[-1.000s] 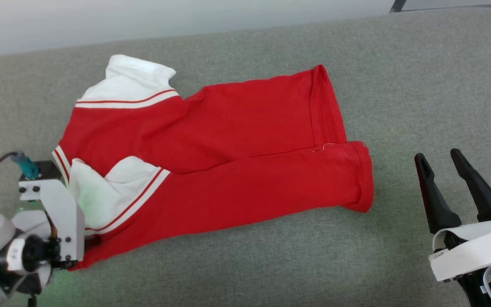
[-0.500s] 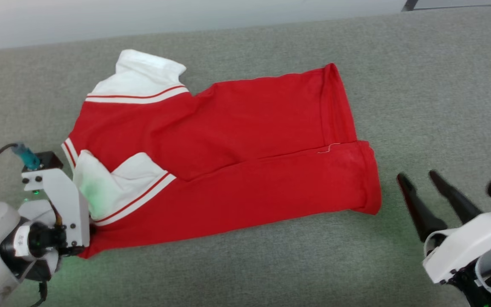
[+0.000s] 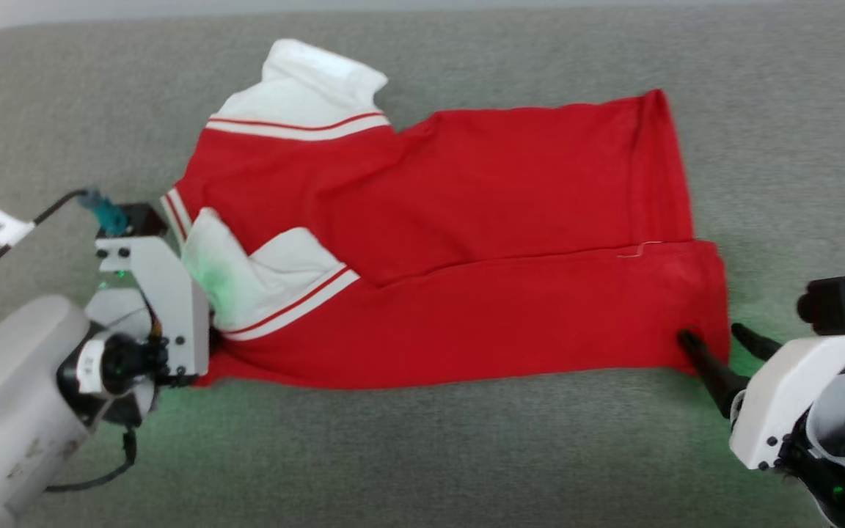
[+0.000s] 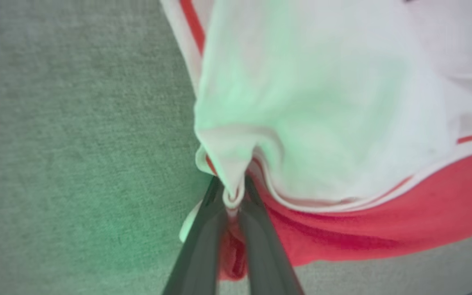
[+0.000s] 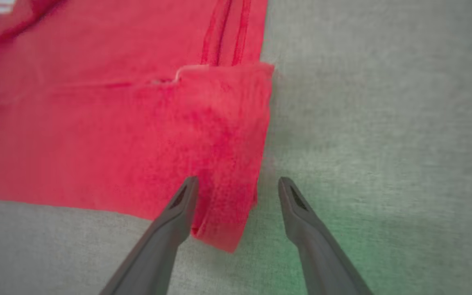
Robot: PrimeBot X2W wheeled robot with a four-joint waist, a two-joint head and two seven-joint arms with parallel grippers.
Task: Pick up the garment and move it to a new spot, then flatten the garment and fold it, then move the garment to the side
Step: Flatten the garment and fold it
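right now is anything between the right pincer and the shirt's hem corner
Nothing visible stands between them. The right pincer is open around the hem corner of the shirt, which lies in the gap between its fingers, flat on the grey padding.

You see the garment [image 3: 510,220] as soft, matt cloth, a little fuzzy at the hem. The surface [image 3: 393,455] under it is grey woven fabric, rough and matt. The fingers of the left gripper [image 4: 232,192] and the right gripper [image 5: 238,184] look like dark, smooth plastic with a dull sheen. The wrist bracket [image 3: 166,293] is white, smooth and hard.
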